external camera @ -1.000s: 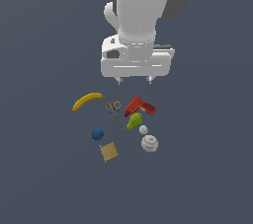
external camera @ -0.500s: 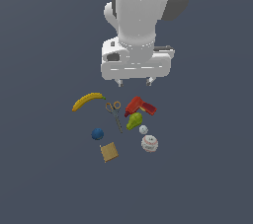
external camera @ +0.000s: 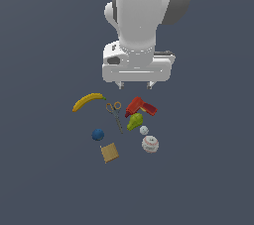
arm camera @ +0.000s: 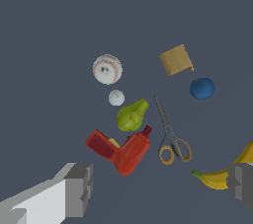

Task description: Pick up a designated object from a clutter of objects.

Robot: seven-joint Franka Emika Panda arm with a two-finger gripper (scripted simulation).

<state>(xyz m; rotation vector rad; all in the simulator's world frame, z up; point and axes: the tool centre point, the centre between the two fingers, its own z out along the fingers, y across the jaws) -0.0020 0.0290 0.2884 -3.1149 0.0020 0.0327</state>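
The yellow-green pear (external camera: 134, 121) lies in the middle of the clutter, touching the red drill (external camera: 139, 106); it also shows in the wrist view (arm camera: 132, 116) beside the drill (arm camera: 121, 149). My gripper (external camera: 134, 85) hangs high above the clutter, open and empty, its fingertips (external camera: 119, 85) wide apart. In the wrist view the gripper (arm camera: 160, 188) has its fingers (arm camera: 77, 189) spread at the two sides of the picture.
Around the pear lie a yellow banana (external camera: 88, 101), scissors with orange handles (external camera: 114, 114), a blue ball (external camera: 97, 134), a tan block (external camera: 109, 152), a white baseball (external camera: 150, 144) and a tiny white ball (external camera: 144, 130). All rest on a dark grey floor (external camera: 44, 179).
The gripper has drifted a little lower. The objects have not moved.
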